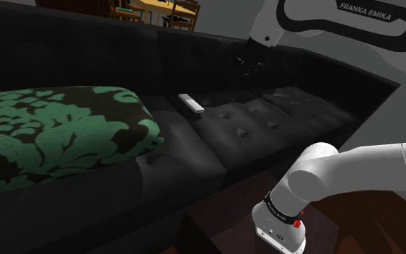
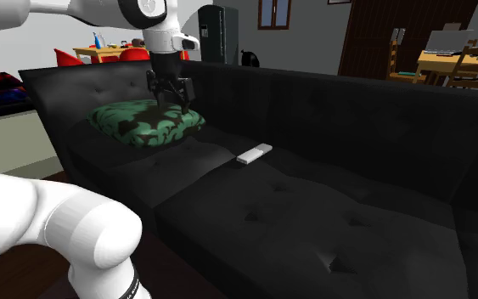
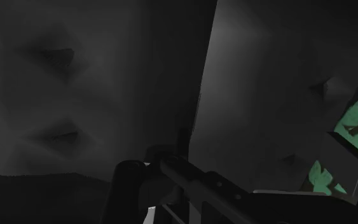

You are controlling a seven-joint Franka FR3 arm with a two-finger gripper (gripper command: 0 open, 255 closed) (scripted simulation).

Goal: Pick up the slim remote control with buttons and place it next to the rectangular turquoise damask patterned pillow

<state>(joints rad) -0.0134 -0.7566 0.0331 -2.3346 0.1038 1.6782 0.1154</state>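
One slim white remote control (image 1: 190, 103) lay flat on the black tufted sofa's (image 1: 252, 137) seat, toward its back edge and apart from the rectangular green-and-black damask pillow (image 1: 57, 137). The black two-finger gripper (image 2: 170, 104) hung over the sofa, fingers apart and empty, probably readied for the pick.

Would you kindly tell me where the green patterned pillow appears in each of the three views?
Shoulder view: the pillow lies at the left, on the black sofa.
Second exterior view: left of centre, left of the white remote.
Wrist view: green patches beside the sofa's cushions.
Shared landmark: the sofa's tufted seat.
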